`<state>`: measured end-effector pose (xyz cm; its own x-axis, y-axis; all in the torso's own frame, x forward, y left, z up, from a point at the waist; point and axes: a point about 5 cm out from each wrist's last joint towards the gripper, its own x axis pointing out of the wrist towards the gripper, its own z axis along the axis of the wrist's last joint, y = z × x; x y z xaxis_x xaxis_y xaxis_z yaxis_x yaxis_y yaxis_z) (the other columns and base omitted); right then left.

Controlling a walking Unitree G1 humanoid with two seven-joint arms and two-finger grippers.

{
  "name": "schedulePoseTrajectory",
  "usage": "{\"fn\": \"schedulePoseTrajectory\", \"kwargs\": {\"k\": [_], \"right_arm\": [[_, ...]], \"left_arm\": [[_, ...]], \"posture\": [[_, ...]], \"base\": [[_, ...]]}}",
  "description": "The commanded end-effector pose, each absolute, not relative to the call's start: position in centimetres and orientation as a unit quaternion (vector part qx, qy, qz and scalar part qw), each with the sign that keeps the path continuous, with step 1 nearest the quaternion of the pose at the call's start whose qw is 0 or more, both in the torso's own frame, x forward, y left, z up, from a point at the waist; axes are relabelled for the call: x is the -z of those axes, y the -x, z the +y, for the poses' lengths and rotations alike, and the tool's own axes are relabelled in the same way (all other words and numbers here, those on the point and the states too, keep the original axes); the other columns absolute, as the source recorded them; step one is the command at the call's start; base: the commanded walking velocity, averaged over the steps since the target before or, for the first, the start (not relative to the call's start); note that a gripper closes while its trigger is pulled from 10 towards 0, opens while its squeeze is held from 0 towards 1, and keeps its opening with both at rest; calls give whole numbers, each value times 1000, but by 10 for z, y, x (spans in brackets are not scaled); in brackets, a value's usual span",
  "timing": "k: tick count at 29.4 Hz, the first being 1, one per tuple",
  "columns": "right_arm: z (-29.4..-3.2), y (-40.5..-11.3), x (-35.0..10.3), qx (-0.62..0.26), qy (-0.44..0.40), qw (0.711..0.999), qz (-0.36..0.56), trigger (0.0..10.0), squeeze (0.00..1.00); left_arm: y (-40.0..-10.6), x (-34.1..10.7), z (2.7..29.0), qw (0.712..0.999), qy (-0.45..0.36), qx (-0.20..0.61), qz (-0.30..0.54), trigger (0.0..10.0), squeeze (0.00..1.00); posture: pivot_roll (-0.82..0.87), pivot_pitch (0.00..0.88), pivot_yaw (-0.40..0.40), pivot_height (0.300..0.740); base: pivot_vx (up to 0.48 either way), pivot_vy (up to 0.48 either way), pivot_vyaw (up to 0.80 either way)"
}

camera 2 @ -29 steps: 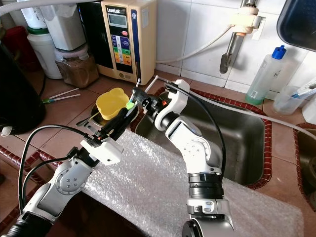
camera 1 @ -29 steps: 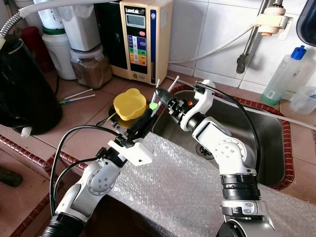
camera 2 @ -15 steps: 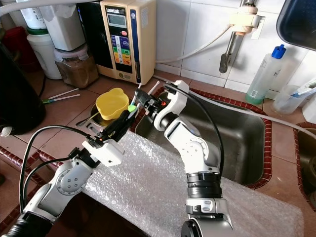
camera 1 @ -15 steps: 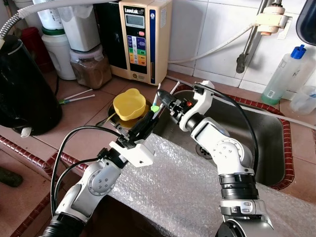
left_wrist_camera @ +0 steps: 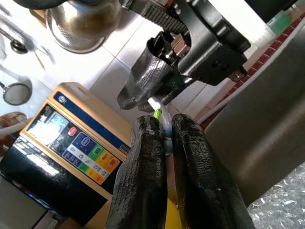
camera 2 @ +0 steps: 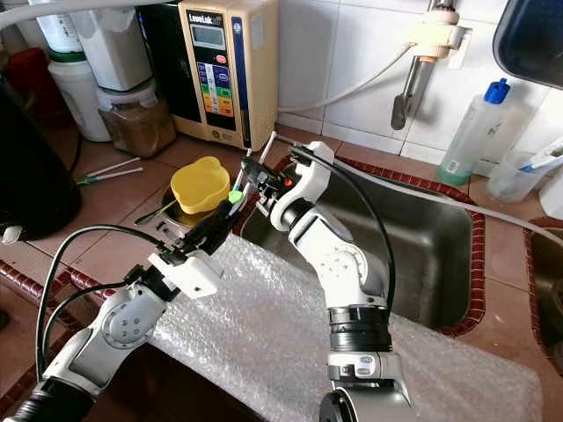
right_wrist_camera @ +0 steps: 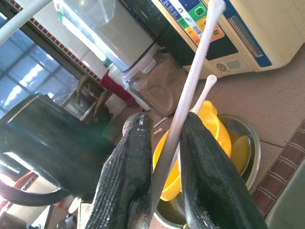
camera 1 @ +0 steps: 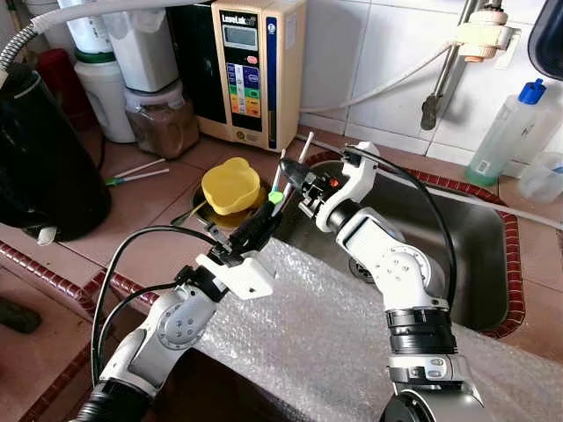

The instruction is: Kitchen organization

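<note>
Fingers of the right gripper (camera 1: 295, 178) close on one white stick (right_wrist_camera: 188, 107); fingers of the left gripper (camera 1: 268, 204) close on a green-tipped stick (camera 1: 275, 195). Both grippers meet at the sink (camera 1: 479, 255) rim's 9 o'clock edge, over the bubble wrap (camera 1: 352, 334). At 9 o'clock from them sits the yellow bowl (camera 1: 230, 185).

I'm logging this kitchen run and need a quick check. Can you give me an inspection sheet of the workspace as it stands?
Surface: tiled counter; bubble wrap over its front edge.
Job's things: white sticks, yellow bowl.
Clutter: jar, soap bottle.
Grippers: right gripper shut on one stick; left gripper shut on a green-tipped stick.
Cables: black leads along the arms.
Surroundings: sink, water ionizer.
</note>
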<state>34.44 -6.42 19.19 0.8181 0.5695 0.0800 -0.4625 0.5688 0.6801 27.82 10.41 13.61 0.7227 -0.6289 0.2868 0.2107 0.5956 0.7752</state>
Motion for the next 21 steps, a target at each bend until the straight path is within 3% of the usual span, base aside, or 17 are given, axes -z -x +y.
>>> {"fn": "schedulePoseTrajectory", "kwargs": {"k": [1,6,7,21], "right_arm": [[-72,-348,-182,-259,-351,896,91,0,0],[-73,-349,-182,-256,-348,897,90,0,0],[-73,-350,-182,-254,-346,899,89,0,0],[-74,-352,-182,-238,-339,907,79,0,0]], "left_arm": [[-280,-148,100,839,-372,249,-309,10000,0],[-281,-146,97,839,-369,259,-306,10000,0],[-281,-148,98,849,-350,249,-306,10000,1000],[-284,-153,100,863,-323,228,-315,10000,1000]], "posture": [[106,0,35,740],[105,0,34,740],[105,0,34,740],[109,0,35,740]], "base": [[0,0,0],[0,0,0],[0,0,0],[0,0,0]]}}
